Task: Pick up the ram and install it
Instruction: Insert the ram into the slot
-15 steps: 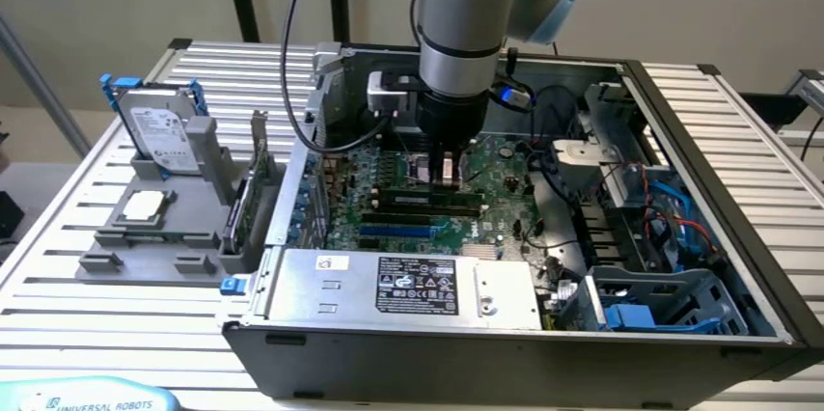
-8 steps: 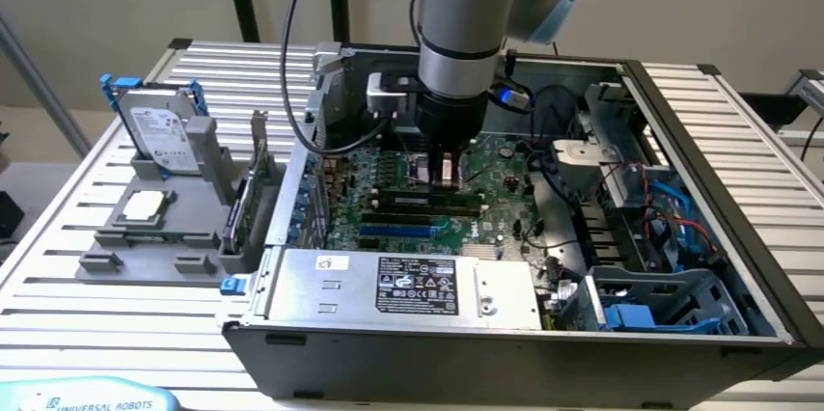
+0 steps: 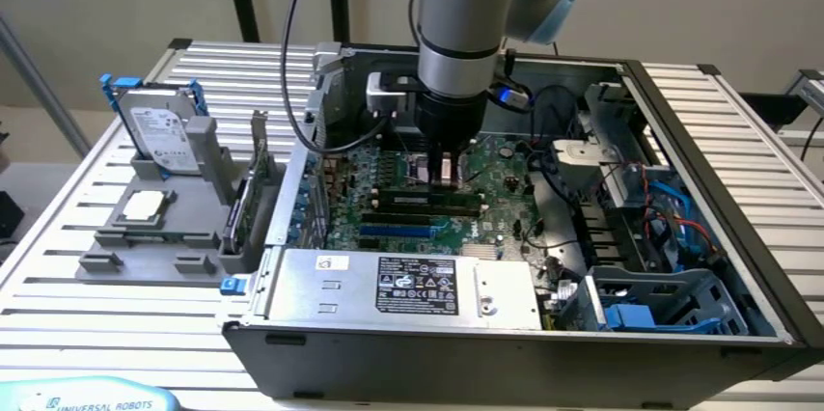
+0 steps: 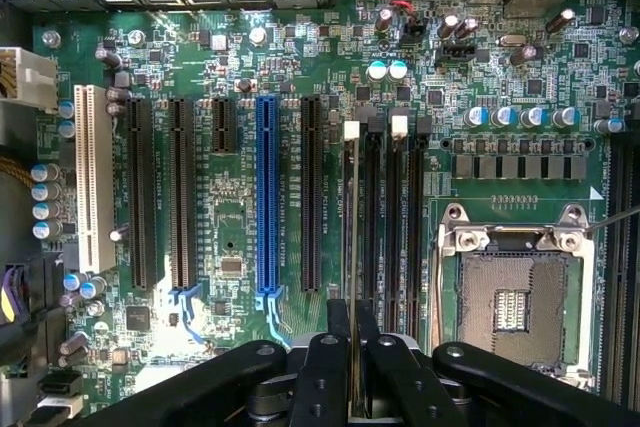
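Exterior view: arm vertical over motherboard (image 3: 496,165), pincer (image 4: 352,332) apparently clenched on ram (image 4: 351,247).

Arm (image 3: 466,15): silver-grey cylindrical links, light-blue joint caps. Black wrist section below, small grey box clamped just beside it, blue-tipped connector on its other side. Black cable runs down along the arm. Claw (image 4: 352,347): matte black linkage bars, round pivot pins, two slim black fingers (image 4: 336,322).
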`<action>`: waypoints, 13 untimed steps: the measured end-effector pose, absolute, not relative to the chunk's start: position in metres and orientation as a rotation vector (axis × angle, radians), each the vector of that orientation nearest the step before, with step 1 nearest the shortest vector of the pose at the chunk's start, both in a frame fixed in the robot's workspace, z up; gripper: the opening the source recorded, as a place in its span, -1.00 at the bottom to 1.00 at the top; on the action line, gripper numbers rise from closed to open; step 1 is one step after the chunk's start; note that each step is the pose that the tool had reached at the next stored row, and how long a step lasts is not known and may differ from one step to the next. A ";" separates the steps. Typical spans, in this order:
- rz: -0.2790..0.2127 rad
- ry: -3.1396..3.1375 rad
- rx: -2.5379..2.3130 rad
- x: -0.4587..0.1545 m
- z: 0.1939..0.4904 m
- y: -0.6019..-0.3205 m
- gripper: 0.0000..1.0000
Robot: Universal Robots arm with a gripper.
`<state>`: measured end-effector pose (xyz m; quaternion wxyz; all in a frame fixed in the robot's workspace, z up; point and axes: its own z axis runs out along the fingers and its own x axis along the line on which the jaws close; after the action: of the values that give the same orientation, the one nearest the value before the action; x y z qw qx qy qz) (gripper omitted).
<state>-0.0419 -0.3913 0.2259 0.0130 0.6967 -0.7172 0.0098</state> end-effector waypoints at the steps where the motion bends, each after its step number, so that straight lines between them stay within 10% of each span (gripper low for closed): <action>1: 0.031 -2.235 2.171 -0.042 0.226 -0.391 -0.73; 13: 0.034 -2.233 2.169 -0.042 0.224 -0.389 -0.73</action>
<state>-0.0420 -0.3893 0.2242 0.0140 0.6966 -0.7172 0.0108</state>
